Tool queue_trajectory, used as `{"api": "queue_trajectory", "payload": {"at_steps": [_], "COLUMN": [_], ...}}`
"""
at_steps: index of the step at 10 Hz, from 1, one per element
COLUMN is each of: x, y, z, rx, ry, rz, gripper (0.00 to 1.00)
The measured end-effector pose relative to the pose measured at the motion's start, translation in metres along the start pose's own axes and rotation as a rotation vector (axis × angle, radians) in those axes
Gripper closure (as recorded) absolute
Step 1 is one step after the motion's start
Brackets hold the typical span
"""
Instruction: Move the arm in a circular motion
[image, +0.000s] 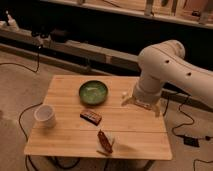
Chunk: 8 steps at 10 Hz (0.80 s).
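Observation:
The arm is large and cream-white, made of thick rounded segments with small dark dots. It comes in from the right edge and bends down over the right side of the wooden table. Its pale yellowish gripper points down high above the tabletop, to the right of a green bowl. Nothing shows in the gripper.
A white cup stands at the table's left. A brown bar lies in the middle and a reddish snack packet near the front edge. Cables run over the floor on both sides. A dark bench with shelves stands behind.

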Motion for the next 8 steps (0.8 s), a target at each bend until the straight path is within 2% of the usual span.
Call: {"api": "queue_trajectory", "payload": {"at_steps": [5, 7, 8], "x": [0.003, 0.029, 0.055], "y": [0.002, 0.021, 0.039], "z": [0.0, -0.004, -0.01], "rx": [0.004, 0.048, 0.082], "ry": [0.0, 0.007, 0.025], "rz": [0.008, 0.063, 0.105], "gripper": [0.2, 0.2, 0.2]}}
